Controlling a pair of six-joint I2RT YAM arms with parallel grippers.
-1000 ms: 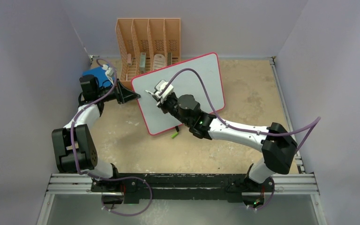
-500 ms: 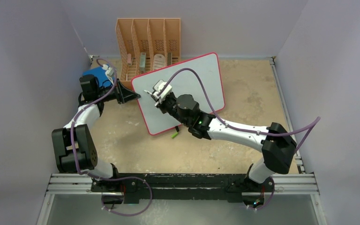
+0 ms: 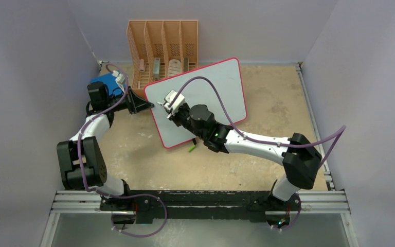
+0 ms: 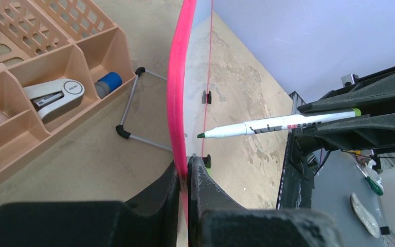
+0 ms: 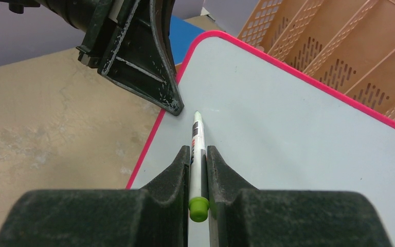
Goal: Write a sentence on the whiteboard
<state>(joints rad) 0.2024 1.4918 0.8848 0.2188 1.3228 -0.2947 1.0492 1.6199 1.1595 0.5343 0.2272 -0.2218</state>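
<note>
The whiteboard [image 3: 213, 87] stands tilted mid-table, glossy white with a red-pink rim [image 4: 177, 77]. My left gripper [image 3: 145, 105] [image 4: 187, 165] is shut on its left edge, one finger on each face. My right gripper [image 3: 168, 104] [image 5: 199, 152] is shut on a white marker [image 5: 197, 139] [image 4: 280, 124] with a green end. The marker's green tip points at the board's upper left corner, close to the left fingers [image 5: 149, 77]. I cannot tell whether the tip touches the face [image 5: 288, 123]. The sentence does not show in any view.
An orange slotted organizer [image 3: 162, 41] stands behind the board and holds a stapler [image 4: 54, 95] and small items. A blue book [image 3: 104, 81] lies beside my left wrist. A green cap [image 3: 191, 148] lies by the board's near edge. The wire stand [image 4: 133, 135] props up the board.
My right gripper has moved only very slightly left along the board with the marker, toward the corner that the left gripper holds. The left arm and the board have not moved.
</note>
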